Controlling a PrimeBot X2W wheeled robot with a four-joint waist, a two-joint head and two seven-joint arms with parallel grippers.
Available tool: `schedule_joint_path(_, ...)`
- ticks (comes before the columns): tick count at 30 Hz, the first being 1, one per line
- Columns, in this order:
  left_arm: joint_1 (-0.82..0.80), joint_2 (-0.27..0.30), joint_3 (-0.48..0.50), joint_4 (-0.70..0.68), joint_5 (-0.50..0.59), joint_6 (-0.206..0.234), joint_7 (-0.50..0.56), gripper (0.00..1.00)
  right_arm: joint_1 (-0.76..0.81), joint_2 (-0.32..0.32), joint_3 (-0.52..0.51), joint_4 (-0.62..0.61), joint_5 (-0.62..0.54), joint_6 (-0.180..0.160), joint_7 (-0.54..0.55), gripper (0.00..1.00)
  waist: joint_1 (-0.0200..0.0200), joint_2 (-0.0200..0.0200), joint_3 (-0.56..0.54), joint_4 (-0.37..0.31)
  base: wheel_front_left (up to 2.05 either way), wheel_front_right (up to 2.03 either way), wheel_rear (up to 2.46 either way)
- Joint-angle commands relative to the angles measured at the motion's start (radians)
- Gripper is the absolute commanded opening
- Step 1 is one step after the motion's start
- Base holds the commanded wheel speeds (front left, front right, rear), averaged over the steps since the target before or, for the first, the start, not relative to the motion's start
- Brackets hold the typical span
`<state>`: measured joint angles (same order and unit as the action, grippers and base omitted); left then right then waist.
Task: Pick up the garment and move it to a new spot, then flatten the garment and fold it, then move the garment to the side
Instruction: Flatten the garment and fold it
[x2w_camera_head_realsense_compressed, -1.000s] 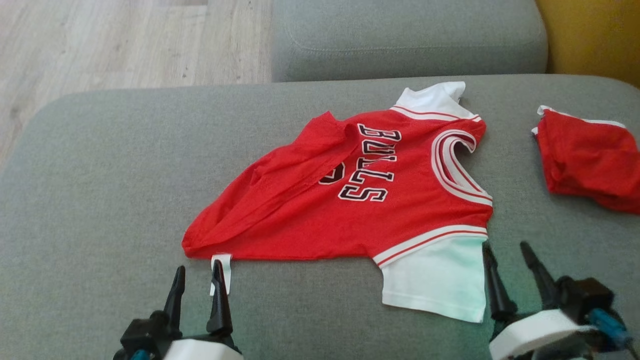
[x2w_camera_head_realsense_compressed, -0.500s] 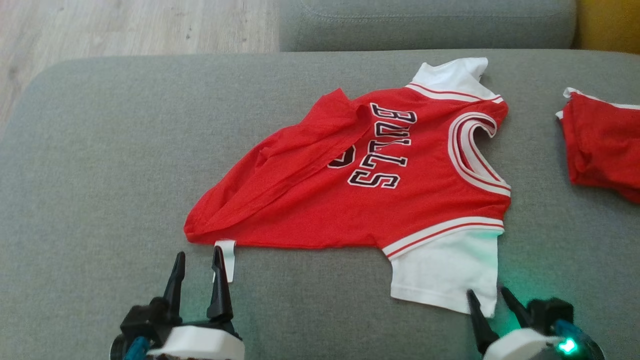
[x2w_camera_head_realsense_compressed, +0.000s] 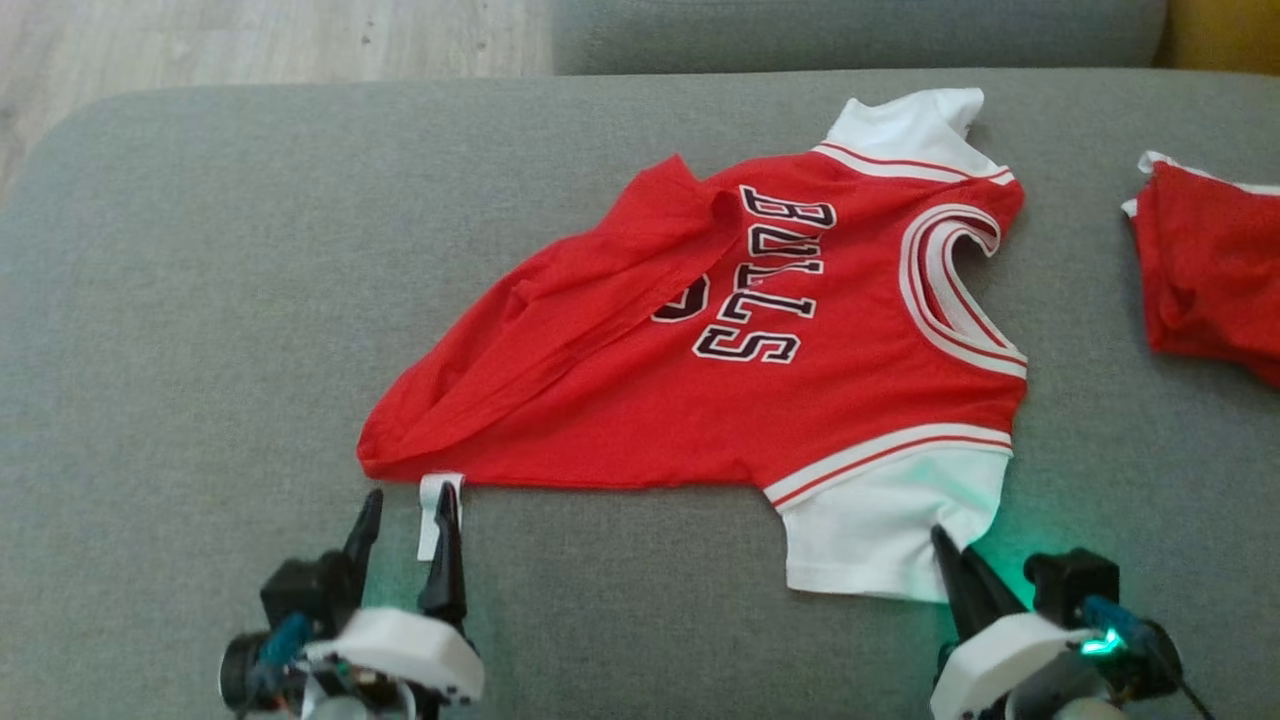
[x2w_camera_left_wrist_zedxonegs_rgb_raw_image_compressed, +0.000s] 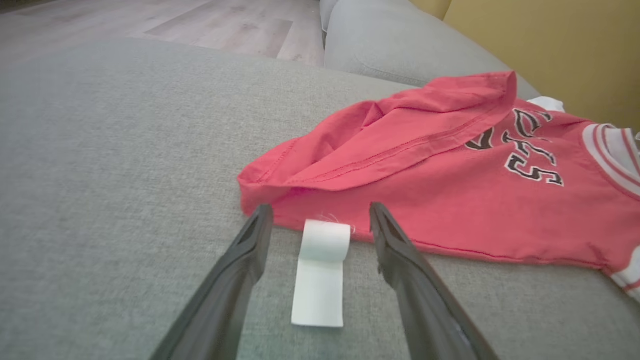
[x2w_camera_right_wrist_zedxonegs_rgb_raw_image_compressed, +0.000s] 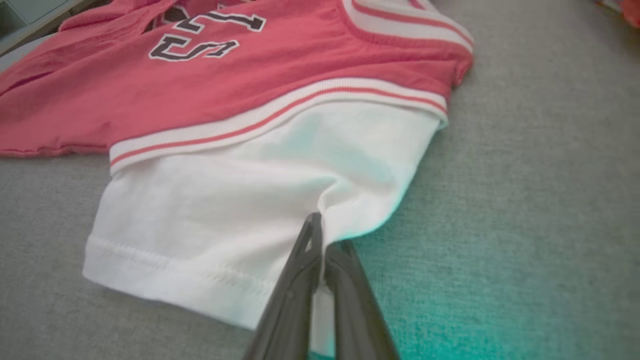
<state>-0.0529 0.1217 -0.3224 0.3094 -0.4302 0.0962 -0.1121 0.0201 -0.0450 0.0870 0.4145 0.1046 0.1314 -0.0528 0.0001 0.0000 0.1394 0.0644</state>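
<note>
The garment is a red jersey with black-and-white lettering and white sleeves, lying crumpled flat on the grey sofa cushion. My right gripper is shut on the near corner of its white sleeve; in the right wrist view the fingers pinch a fold of that sleeve. My left gripper stands open at the hem's near left corner. In the left wrist view its fingers straddle a white label sticking out from the red hem, touching nothing.
A second red piece of clothing lies at the cushion's right edge. Another grey cushion sits behind. Wooden floor lies beyond the cushion's far left; a yellow sofa cushion stands at the far right.
My right gripper moved in onto the white sleeve's corner and shut on it. The head camera tilted down, shifting the whole picture. The left gripper stays open by the label.
</note>
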Motion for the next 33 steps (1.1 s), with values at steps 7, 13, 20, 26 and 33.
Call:
schedule_joint_path(7, -0.125, 0.041, 0.069, 0.086, -0.009, 0.042, 0.064, 1.0, -0.065, -0.005, 0.019, -0.097, -0.009, -0.001, -0.006, 0.0, -0.0001, 0.0, 0.041, -0.038, 0.0, 0.0, 0.0)
schedule_joint_path(13, -0.16, 0.048, 0.1, 0.123, -0.025, 0.062, 0.054, 1.0, -0.075, -0.005, 0.018, -0.145, -0.007, -0.001, -0.002, 0.0, -0.0001, 0.0, 0.073, -0.059, 0.0, 0.0, 0.0)
schedule_joint_path(20, -0.188, 0.051, 0.107, 0.136, -0.042, 0.043, 0.035, 0.22, -0.08, -0.005, 0.002, -0.171, -0.003, -0.001, -0.002, 0.0, -0.0001, 0.0, 0.083, -0.07, 0.0, 0.0, 0.0)
schedule_joint_path(26, -0.191, 0.046, 0.098, 0.086, -0.08, -0.009, 0.049, 0.0, -0.098, -0.005, -0.036, -0.229, 0.013, -0.001, -0.006, 0.0, -0.0001, 0.0, 0.058, -0.073, 0.0, 0.0, 0.0)
schedule_joint_path(33, -0.173, 0.041, 0.085, -0.051, -0.126, -0.043, 0.107, 0.0, -0.13, -0.005, -0.099, -0.365, 0.021, -0.001, 0.018, 0.0, -0.0001, 0.0, -0.015, -0.067, 0.0, 0.0, 0.0)
